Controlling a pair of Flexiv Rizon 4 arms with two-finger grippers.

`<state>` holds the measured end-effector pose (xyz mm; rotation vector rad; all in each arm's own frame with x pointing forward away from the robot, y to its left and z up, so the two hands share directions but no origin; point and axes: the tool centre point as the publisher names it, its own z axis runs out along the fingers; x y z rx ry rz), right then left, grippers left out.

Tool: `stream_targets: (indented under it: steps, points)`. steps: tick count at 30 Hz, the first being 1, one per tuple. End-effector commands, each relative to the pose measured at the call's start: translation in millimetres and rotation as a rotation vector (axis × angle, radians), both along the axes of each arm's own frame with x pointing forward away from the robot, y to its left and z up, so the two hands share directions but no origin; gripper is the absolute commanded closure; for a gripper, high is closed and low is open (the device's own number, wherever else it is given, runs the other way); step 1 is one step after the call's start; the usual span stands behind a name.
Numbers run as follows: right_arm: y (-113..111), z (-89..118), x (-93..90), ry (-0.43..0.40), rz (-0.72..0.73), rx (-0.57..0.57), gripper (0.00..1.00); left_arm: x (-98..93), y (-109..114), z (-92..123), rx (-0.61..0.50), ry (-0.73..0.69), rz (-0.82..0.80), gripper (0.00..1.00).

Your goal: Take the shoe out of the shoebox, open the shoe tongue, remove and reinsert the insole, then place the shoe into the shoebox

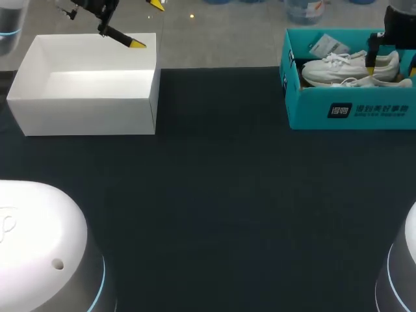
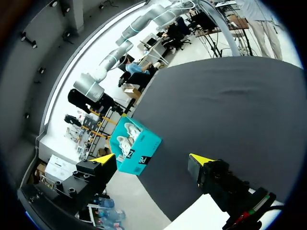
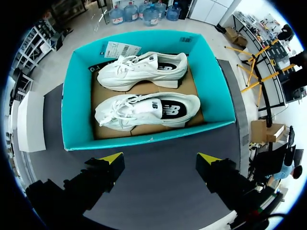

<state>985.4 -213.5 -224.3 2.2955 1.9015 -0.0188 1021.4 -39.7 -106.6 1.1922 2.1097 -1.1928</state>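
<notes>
Well apart from the shoebox (image 1: 312, 112) stands a white box (image 1: 84, 116).

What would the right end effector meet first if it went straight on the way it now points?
Probably the white shoe nearer it in the teal shoebox: the right end effector, open, points down toward that shoe, though depth is hard to judge.

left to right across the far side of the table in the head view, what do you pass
white box → bare stretch of dark table → teal shoebox, with the white shoes inside it
</notes>
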Motion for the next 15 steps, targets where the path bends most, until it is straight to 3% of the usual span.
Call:
stream_targets:
  steps: [1,2,8,15]
  points:
    - [-2.8,-1.9,-9.3,-0.001,-0.008,0.020,0.00,3.5,-5.3,-2.9,0.036,0.864,1.084,0.00]
    - [-2.8,-3.1,-11.2,-0.002,-0.007,0.032,0.00,6.3,-6.7,-2.0,0.000,0.923,1.112,0.00]
    - [0.8,-19.4,-16.1,-0.028,-0.035,0.125,0.00,6.3,-6.7,-2.0,0.000,0.923,1.112,0.00]
    - [22.6,-32.6,4.4,-0.080,-0.037,0.196,0.00,6.3,-6.7,-2.0,0.000,0.923,1.112,0.00]
